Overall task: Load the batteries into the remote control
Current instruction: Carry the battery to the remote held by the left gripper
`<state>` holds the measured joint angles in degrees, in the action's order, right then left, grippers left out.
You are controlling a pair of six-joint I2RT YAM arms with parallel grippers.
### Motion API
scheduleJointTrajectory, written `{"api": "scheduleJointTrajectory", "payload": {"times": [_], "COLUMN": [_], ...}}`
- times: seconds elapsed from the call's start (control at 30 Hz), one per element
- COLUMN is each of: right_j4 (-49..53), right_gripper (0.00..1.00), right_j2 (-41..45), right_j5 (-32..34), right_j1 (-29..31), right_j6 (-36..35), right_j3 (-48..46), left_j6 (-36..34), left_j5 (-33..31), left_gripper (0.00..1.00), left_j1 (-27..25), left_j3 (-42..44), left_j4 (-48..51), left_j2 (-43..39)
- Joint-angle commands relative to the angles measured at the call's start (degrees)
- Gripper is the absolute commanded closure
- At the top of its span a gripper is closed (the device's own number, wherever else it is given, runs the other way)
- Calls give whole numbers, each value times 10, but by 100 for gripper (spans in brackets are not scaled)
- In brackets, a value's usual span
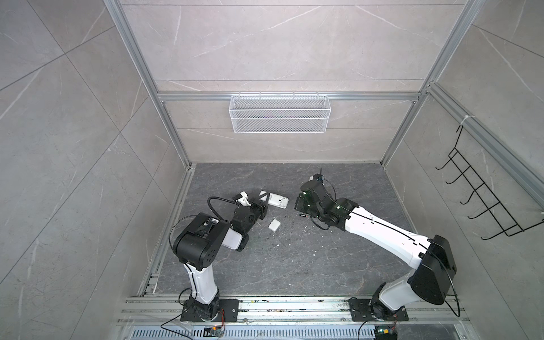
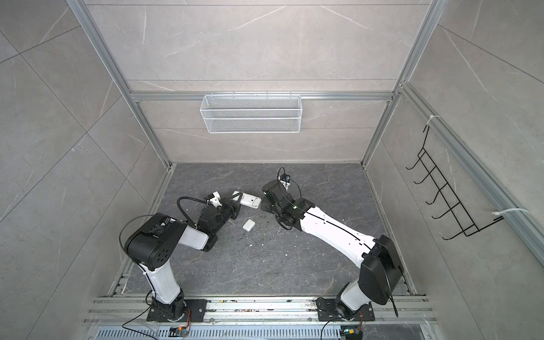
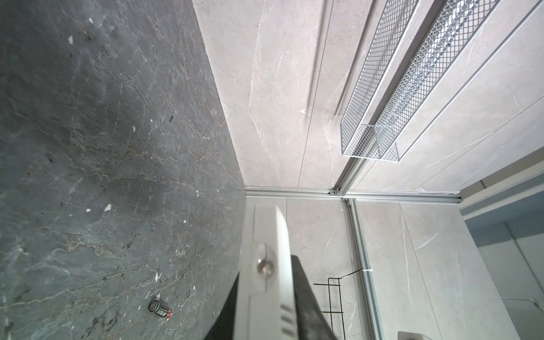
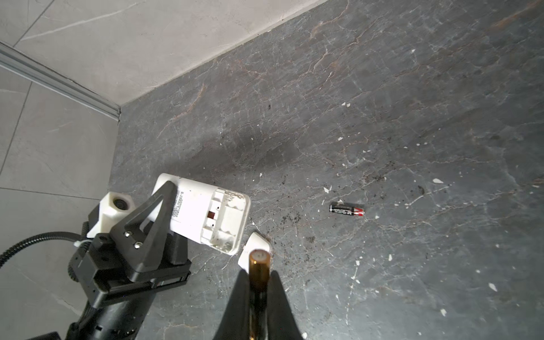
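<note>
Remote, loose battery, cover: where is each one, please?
remote (image 4: 203,206), right wrist view, its white back.
loose battery (image 4: 347,210), right wrist view, its black label.
cover (image 1: 274,226), in a top view, its middle.

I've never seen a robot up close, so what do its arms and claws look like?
The left arm and right arm have white shells, black joints and thin black cables. The left gripper and right gripper have black, tapering fingers.

Both arms, left arm (image 1: 203,281) and right arm (image 1: 382,232), are wearing glossy white shells between bulky black joint housings. Black cables (image 4: 35,238) are looping along them. The left tool (image 4: 168,188) is showing triangular black fingers (image 4: 147,219) with two silver screws (image 4: 137,243).
</note>
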<state>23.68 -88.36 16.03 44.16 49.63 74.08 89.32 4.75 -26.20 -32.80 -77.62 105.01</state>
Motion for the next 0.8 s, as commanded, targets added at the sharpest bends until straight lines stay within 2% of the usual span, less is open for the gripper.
{"api": "scheduleJointTrajectory", "payload": {"times": [0.0,0.23,0.47,0.77], "right_j4": [-19,-23,-27,-32], "right_gripper": [92,92,91,91], "right_j2": [-15,-62,-98,-112], "right_j5": [13,0,-5,11], "right_j1": [8,17,17,17], "right_j6": [18,23,27,26], "right_j3": [31,69,96,99], "left_j6": [20,52,23,19], "left_j5": [-32,-31,-18,-3], "left_gripper": [100,100,100,100], "left_j1": [-3,-4,-5,-5], "left_j3": [-12,-5,-7,-10], "left_j4": [-35,-35,-35,-35], "left_j2": [-18,-20,-34,-42]}}
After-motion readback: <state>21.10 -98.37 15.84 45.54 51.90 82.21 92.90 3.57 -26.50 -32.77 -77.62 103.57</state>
